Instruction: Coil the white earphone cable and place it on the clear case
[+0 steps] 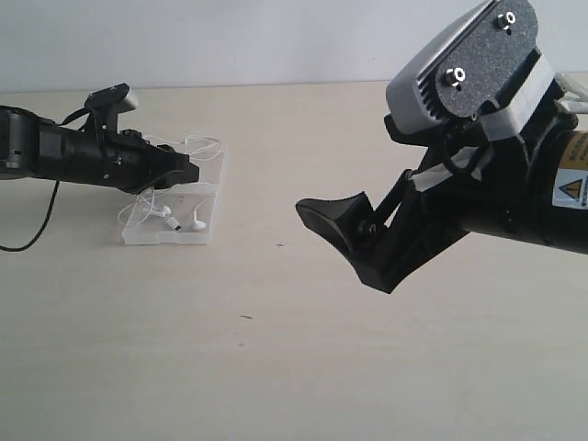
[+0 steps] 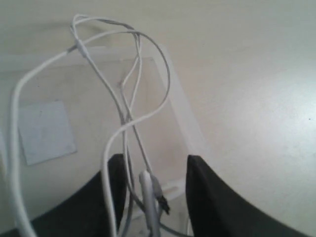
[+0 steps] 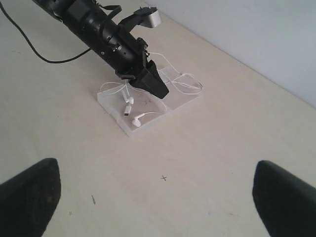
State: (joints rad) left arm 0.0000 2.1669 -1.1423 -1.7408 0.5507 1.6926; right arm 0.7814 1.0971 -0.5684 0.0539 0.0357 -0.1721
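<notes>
Yellow warning-triangle label (image 1: 570, 190) on right arm (image 1: 528, 216); text illegible.

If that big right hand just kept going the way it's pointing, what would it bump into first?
Most likely the table, short of the clear case where the left hand is, since the right hand tilts downward. Depth is unclear; it might just reach the case.

You have a pale beige table (image 1: 138, 377) running back to a plain whitish wall (image 1: 230, 37), and on its top you can see two tiny dark spots, a small cross mark (image 1: 280, 245) near the middle and a short dash mark (image 1: 246, 317) just in front of it.
</notes>
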